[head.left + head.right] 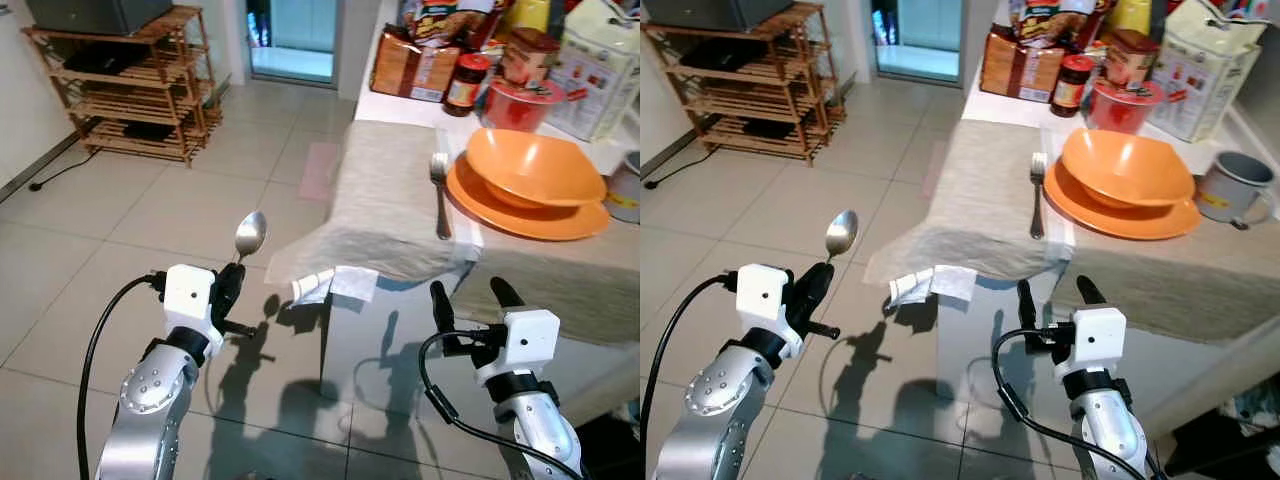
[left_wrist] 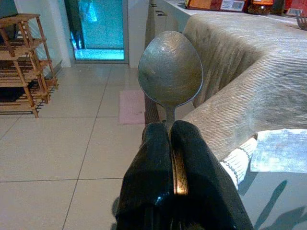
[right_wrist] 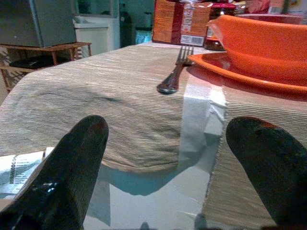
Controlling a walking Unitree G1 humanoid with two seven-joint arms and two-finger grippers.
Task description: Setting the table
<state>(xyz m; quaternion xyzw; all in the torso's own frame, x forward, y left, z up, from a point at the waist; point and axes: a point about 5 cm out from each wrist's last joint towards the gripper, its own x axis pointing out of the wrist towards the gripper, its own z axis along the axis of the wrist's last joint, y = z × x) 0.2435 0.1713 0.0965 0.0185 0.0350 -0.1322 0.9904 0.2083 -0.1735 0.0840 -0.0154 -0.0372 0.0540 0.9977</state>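
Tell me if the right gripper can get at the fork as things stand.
Probably yes. The right gripper is open just off the table edge, and the fork lies ahead on the cloth beside the orange plate, with nothing between them.

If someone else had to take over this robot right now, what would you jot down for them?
Left claw: shut on the spoon, held bowl-up over the floor, short of the table.
Right claw: open, holding nothing, at the table's near edge.
On the table: fork on the cloth, just left of the orange plate, with the orange bowl on it.
Done: plate, bowl and fork placed.
Left: probably bring the spoon to the setting and lay it down.
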